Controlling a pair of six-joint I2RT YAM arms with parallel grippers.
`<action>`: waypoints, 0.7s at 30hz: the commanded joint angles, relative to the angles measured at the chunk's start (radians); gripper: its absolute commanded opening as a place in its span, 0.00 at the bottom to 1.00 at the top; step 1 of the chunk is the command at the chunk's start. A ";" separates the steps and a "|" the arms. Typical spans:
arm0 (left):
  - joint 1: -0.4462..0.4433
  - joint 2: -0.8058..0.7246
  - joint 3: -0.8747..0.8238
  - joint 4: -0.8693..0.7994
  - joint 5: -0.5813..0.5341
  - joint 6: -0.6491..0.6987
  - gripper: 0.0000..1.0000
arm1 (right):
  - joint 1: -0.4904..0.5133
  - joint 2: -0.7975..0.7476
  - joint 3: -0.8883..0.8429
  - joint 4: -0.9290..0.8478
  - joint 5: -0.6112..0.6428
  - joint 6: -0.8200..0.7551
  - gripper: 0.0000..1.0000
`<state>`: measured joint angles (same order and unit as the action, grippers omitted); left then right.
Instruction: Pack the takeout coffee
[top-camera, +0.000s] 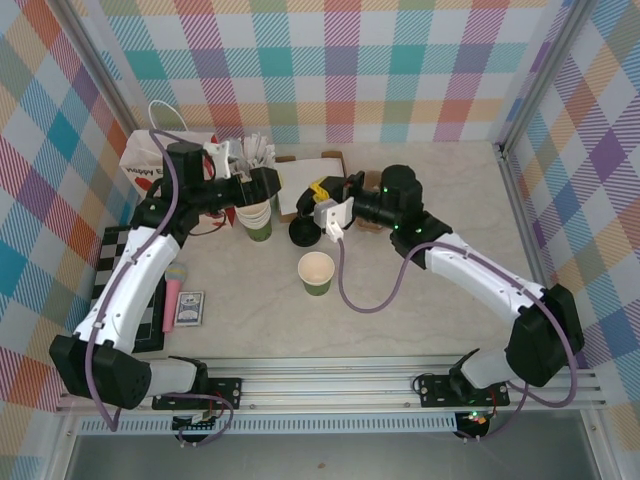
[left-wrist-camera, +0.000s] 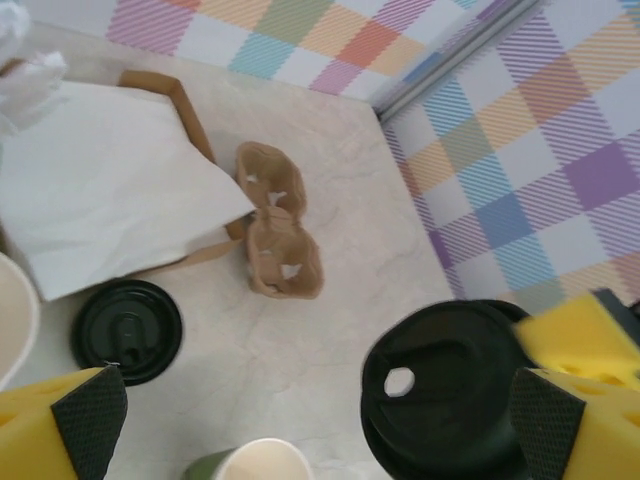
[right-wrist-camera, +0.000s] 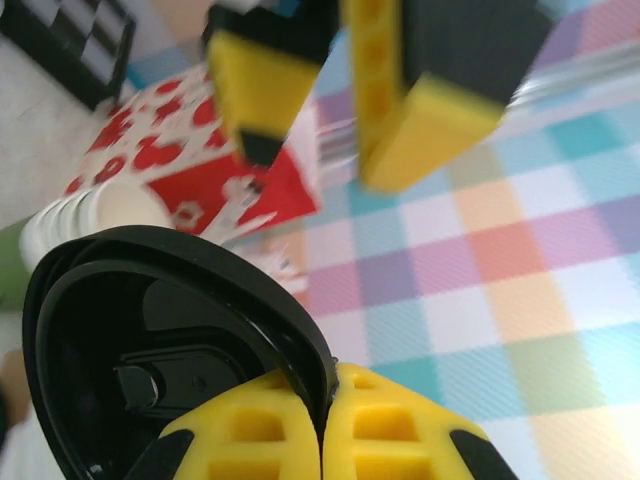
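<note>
At centre of the top view, the green cup (top-camera: 316, 272) stands lidless. My right claw (right-wrist-camera: 325, 430) pinches a black lid (right-wrist-camera: 150, 340) by the rim. My left claw (left-wrist-camera: 318, 425) gapes wide beside the cup stack (top-camera: 256, 215), near a second lid (left-wrist-camera: 128, 330).

Pale marble table (top-camera: 420, 310); lidless green cup (top-camera: 317, 272) mid-table; cup stack (top-camera: 257, 222), black lid (left-wrist-camera: 127, 331), brown carrier (left-wrist-camera: 278, 235) farther back.
</note>
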<state>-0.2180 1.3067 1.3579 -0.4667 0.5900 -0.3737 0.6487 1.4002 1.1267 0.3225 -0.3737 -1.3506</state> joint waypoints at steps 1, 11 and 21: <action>0.012 0.032 0.065 -0.014 0.235 -0.113 1.00 | -0.001 -0.088 -0.034 0.249 -0.197 -0.054 0.00; 0.012 0.054 0.197 -0.140 0.551 -0.010 0.97 | -0.001 -0.094 -0.135 0.595 -0.260 -0.255 0.00; 0.012 0.116 0.415 -0.580 0.642 0.390 0.74 | 0.009 -0.071 -0.125 0.647 -0.343 -0.332 0.00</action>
<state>-0.2173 1.3872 1.7061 -0.8467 1.1843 -0.1574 0.6498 1.3148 0.9779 0.8978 -0.6479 -1.6653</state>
